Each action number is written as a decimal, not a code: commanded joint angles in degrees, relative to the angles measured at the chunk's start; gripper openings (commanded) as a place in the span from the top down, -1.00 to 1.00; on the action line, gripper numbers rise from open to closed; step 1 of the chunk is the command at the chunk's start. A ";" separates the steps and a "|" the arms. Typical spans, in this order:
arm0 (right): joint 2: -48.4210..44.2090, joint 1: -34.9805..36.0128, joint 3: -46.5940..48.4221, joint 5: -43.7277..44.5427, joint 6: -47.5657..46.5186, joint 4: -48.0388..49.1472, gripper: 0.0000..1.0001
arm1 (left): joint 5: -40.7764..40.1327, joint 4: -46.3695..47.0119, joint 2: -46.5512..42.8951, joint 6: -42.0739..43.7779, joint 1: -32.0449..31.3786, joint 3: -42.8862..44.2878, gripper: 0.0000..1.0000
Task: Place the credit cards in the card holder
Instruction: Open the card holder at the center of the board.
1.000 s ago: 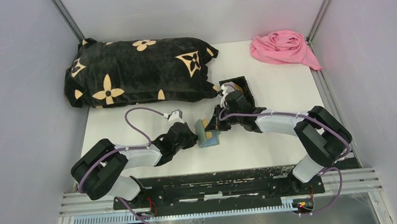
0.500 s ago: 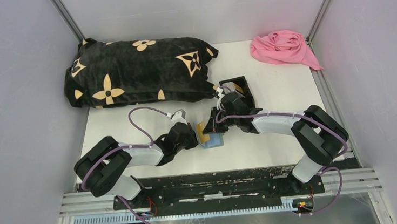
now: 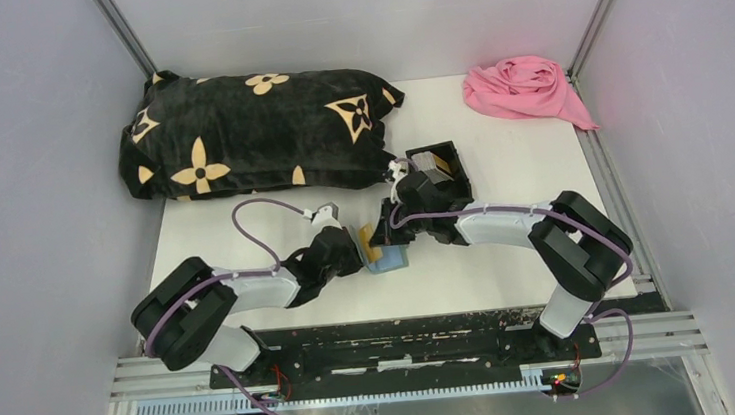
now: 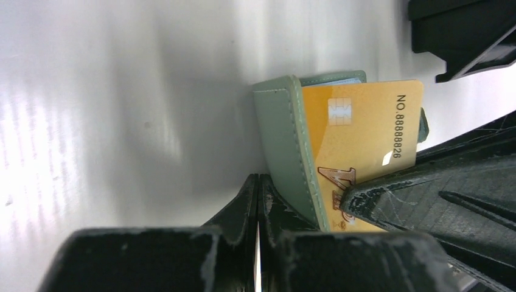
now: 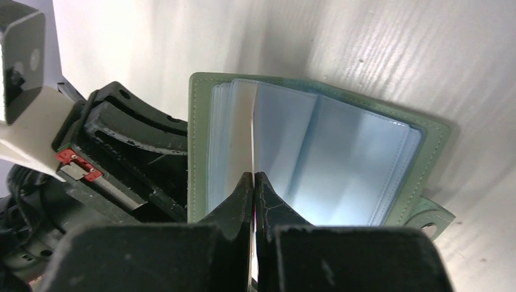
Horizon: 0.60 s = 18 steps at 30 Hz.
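card holder (image 3: pixel 388 259): half open on tabletop (image 3: pixel 510 275), centre of the overhead view. left tool (image 4: pixel 257 182): closed at its green cover (image 4: pixel 285 140), hold unclear. right tool (image 5: pixel 254 179): clamped on yellow credit card (image 4: pixel 365 128), edge at the blue sleeves (image 5: pixel 341 140). Risk: card misses its slot, buckles, or shoves holder aside.

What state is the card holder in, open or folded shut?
Open: the card holder has its covers apart, pale blue sleeves showing.

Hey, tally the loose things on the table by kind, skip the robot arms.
black patterned pillow: 1
pink cloth: 1
black box: 1
green card holder: 1
yellow card: 1
Total: 5, not counting whatever is inside the box
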 commanded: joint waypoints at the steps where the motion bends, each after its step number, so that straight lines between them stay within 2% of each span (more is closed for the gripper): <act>1: 3.18 4.13 2.38 1.70 -2.33 -0.71 0.98 | -1.75 -19.86 -3.00 2.05 -1.13 -1.83 0.94; 7: 4.71 5.54 3.67 3.93 -3.47 -2.10 0.98 | -4.76 -30.20 -12.34 0.44 -1.07 -1.89 0.92; 18: 6.65 7.46 6.65 6.24 -4.60 -4.61 0.98 | -9.36 -41.60 -24.88 -1.83 -1.06 -0.97 0.84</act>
